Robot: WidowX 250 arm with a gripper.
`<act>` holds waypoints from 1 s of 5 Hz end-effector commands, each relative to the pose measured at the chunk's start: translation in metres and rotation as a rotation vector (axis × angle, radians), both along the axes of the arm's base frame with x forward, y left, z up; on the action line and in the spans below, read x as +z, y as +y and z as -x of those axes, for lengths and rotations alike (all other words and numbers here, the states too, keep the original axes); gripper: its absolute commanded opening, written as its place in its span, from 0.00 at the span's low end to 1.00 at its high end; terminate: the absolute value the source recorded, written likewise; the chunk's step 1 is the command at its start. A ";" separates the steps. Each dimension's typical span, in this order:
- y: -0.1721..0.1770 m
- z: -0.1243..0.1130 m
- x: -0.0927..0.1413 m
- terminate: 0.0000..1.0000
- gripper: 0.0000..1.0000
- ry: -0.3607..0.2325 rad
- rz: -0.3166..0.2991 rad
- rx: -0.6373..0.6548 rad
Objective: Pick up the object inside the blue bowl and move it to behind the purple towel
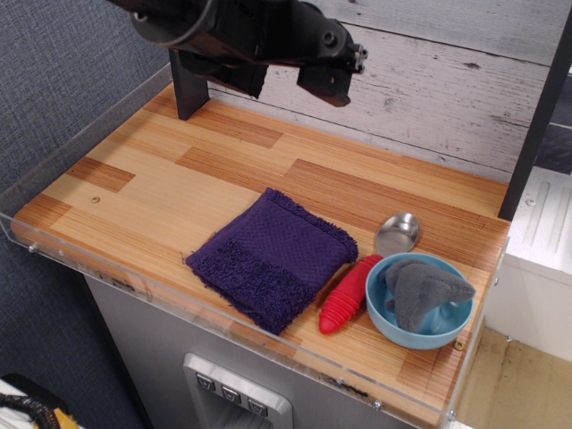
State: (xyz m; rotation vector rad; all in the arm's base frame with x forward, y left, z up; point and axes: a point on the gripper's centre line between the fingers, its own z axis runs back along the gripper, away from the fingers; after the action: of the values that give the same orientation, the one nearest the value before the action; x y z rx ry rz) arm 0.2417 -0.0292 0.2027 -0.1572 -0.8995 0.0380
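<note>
The grey plush toy (427, 291) lies inside the light-blue bowl (391, 323) at the front right of the wooden table, sticking up over the rim. The dark purple towel (271, 255) lies flat in the middle front, left of the bowl. My gripper (286, 82) hangs high at the back of the table, far from the bowl and towel. Its two black fingers (326, 87) stand apart with nothing between them.
A spoon with a red handle (349, 293) and metal scoop (397, 233) lies between the towel and the bowl. A clear acrylic rim (80, 259) edges the table's front and left. A black post (189, 88) stands at the back left, and a dark upright (534, 134) at the right.
</note>
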 end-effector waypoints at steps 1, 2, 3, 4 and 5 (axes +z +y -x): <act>0.000 0.000 0.000 0.00 1.00 0.000 0.000 0.000; -0.020 -0.004 0.003 0.00 1.00 0.012 -0.032 -0.066; -0.035 -0.003 -0.003 0.00 1.00 0.023 -0.030 -0.110; -0.042 -0.005 -0.009 0.00 1.00 0.034 -0.033 -0.139; -0.051 -0.008 -0.028 0.00 1.00 0.088 -0.019 -0.156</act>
State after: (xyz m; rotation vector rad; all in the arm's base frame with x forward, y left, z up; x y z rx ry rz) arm 0.2503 -0.0792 0.1669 -0.2032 -0.7686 -0.1019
